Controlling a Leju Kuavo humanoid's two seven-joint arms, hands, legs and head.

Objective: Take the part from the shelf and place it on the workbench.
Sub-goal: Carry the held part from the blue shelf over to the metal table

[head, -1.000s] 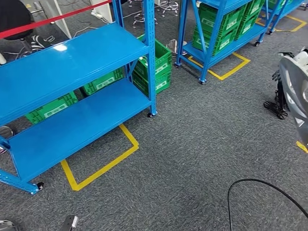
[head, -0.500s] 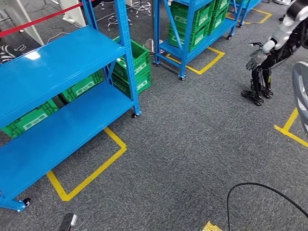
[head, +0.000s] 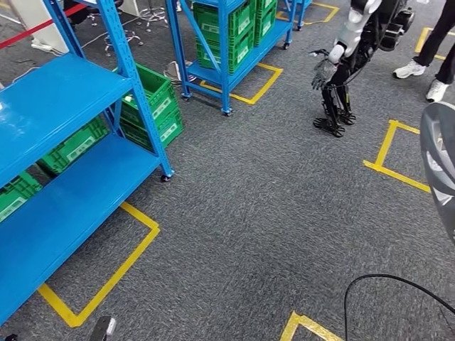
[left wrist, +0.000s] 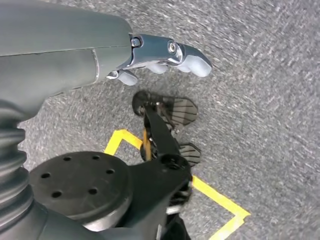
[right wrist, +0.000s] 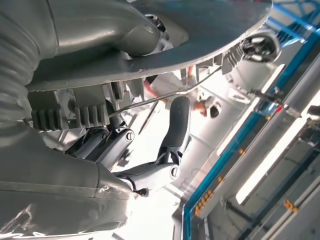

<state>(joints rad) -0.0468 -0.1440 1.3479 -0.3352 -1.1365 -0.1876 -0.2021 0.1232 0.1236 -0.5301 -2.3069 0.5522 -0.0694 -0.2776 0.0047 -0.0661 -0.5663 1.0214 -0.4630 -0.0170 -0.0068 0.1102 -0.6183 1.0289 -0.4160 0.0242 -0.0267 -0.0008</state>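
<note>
Hanging over grey carpet (left wrist: 264, 75), left hand (left wrist: 158, 55) empty, fingers extended. Right hand (right wrist: 151, 160) raised, pressing grey part (right wrist: 151, 55) from beneath, away from blue shelf (right wrist: 241, 135).

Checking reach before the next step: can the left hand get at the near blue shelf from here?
Probably not yet. The left hand hangs over carpet, and a stretch of floor lies between the robot and the blue shelf.

Blue shelf (head: 64, 153) and another robot (head: 354, 50) on grey carpet (head: 257, 213).
Green crates (head: 156, 106) stand behind the shelf; yellow tape (head: 102, 288) marks the floor.
</note>
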